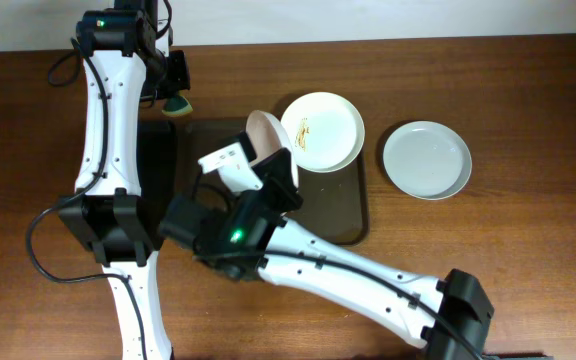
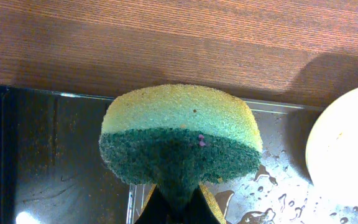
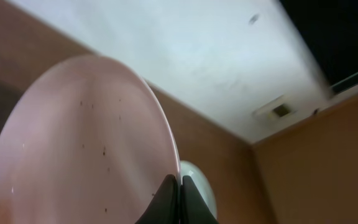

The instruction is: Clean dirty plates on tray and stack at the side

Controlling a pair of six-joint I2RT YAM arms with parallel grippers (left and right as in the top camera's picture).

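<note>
Right gripper (image 3: 180, 188) is clamped on the rim of the held plate (image 3: 86, 143), tilted on edge over the tray (image 1: 343, 215). Left gripper (image 2: 174, 208), closed on the sponge (image 2: 179, 134), sits near the plate's left, not touching. Judged next: plate is set down on the tray.

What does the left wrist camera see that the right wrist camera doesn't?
Only the left wrist: a yellow-and-green sponge held by the left pincer, with a wet tray below and wooden table beyond.
Only the right wrist: the right pincer clamping the rim of a tilted plate.
Both: each pincer is shut on something, and each view has a white plate. I cannot tell whether the plate at the left view's edge is the tilted one.
</note>
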